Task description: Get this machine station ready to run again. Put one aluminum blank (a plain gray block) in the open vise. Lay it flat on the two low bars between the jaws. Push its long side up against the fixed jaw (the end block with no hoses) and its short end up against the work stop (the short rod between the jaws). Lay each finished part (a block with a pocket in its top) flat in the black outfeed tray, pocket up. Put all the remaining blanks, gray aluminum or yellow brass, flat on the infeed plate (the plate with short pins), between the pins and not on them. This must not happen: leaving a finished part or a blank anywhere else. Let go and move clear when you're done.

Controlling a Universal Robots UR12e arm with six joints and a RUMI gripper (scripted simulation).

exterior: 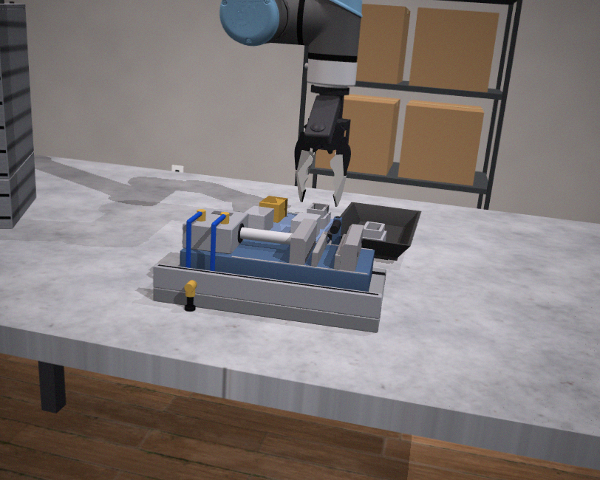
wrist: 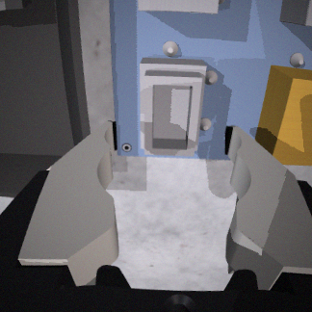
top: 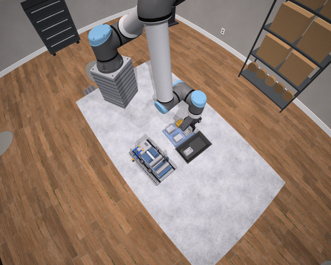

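While open, the gripper hovers above 1 finished part.

The Universal Robots arm has a long, smooth, light gray tube for a link and dark gray, rounded joint housings, with black rings at the seams and glossy sky-blue round caps, some dotted with small screws. Below a whitish wrist collar, the gripper has a charcoal, angular body with a round boss on its side and black curved knuckles. Its pale gray fingers are faceted plates with scalloped inner edges, narrowing to small black tips.
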